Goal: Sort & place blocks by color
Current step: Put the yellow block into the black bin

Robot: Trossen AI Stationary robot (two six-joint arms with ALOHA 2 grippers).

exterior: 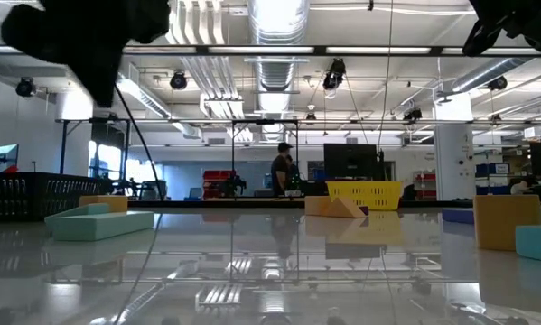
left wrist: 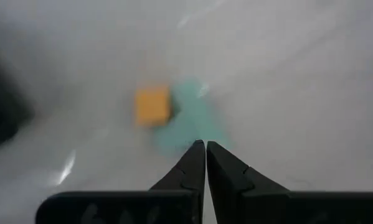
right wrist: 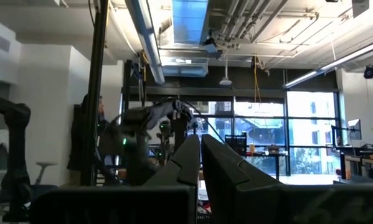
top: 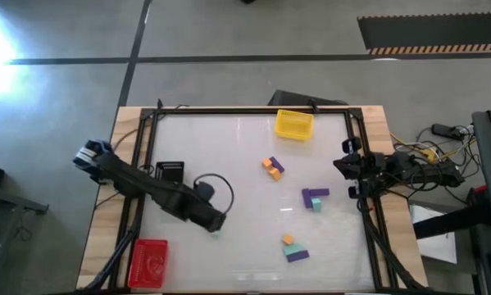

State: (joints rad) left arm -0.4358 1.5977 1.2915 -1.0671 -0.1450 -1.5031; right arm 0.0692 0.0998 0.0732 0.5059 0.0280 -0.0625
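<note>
My left gripper [top: 216,223] hangs shut over the table's near-left middle, raised above a mint-teal bar [left wrist: 189,121] and an orange cube [left wrist: 152,106] that lie flat side by side. The low view shows that bar [exterior: 98,222] on the table with the dark gripper [exterior: 89,45] well above it. Other blocks lie in clusters: orange and purple [top: 271,166], purple and teal [top: 315,197], and orange, teal and purple [top: 293,248]. My right gripper [top: 343,164] waits shut at the right edge, its fingers [right wrist: 200,138] pointing level into the room.
A yellow tray [top: 294,124] sits at the far edge, a black tray [top: 170,172] at the left beside my left arm, and a red tray [top: 149,262] at the near-left corner. A dark frame [top: 229,111] borders the table. A person [exterior: 279,170] stands far off in the room.
</note>
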